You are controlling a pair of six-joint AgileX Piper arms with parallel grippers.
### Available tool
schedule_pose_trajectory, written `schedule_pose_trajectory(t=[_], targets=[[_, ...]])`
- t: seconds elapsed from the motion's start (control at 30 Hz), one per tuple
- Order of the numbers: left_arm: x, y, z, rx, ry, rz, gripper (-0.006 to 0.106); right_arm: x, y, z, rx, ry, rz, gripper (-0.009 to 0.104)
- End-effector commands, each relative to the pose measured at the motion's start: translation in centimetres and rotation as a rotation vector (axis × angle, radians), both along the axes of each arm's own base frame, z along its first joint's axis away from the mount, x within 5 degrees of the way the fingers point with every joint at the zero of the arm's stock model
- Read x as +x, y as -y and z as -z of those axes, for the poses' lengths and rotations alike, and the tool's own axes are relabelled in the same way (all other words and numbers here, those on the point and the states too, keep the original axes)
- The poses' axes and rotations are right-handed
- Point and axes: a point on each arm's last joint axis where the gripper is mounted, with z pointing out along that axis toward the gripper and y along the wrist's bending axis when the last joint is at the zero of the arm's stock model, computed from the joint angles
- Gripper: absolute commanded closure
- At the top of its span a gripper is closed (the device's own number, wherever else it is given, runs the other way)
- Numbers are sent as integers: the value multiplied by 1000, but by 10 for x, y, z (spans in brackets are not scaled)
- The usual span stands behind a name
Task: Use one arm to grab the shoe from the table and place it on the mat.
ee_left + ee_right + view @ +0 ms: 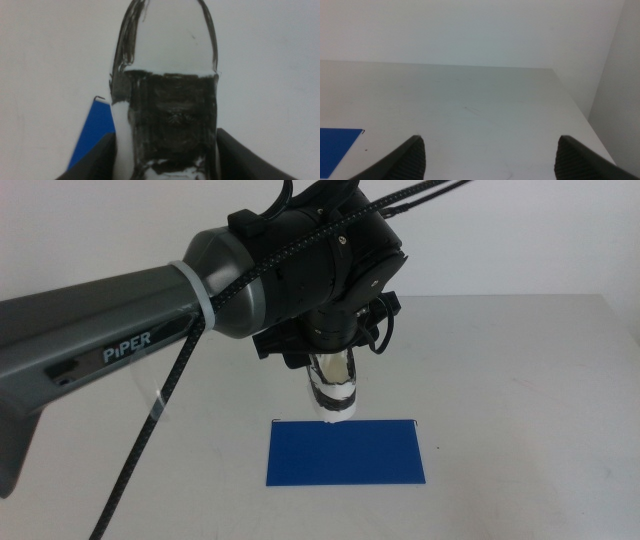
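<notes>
The left gripper (pixel 333 385) clenched the shoe (pixel 333 392) above the mat's (pixel 345 465) far edge; it should come nearer before lowering, while the right gripper (pixel 490 155) waited released.

Matt white table (pixel 520 380). Flat, smooth royal-blue mat (pixel 345 455), slight sheen. Shoe (pixel 167 100): smooth white toe, rough black textured panels. Arm (pixel 120 330): satin grey plastic-looking shell, braided black cables (pixel 150 430).

Grey arm (pixel 110 330), white PIPER lettering, braided black cables
</notes>
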Motion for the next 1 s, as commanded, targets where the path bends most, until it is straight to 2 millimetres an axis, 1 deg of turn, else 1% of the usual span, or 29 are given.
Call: schedule_pose_trajectory(t=[0.0,0.17,0.3,0.6,0.7,0.87,0.97], targets=[[-5,-7,-35,-98,88,-43,91,-2,1,-12,-25,108,7,29],[-6,-3,-29,-195,39,-146,91,-2,1,-12,-25,108,7,29],[-2,2,-16,-264,4,-288,91,-2,1,-12,-25,108,7,29],[4,8,0,-412,-20,-568,91,-2,1,-12,-25,108,7,29],[4,10,4,-438,-29,-622,91,-2,1,-12,-25,108,7,29],[6,12,14,-406,-47,-634,91,-2,1,-12,-25,108,7,29],[5,14,21,-412,-78,-681,91,-2,1,-12,-25,108,7,29]])
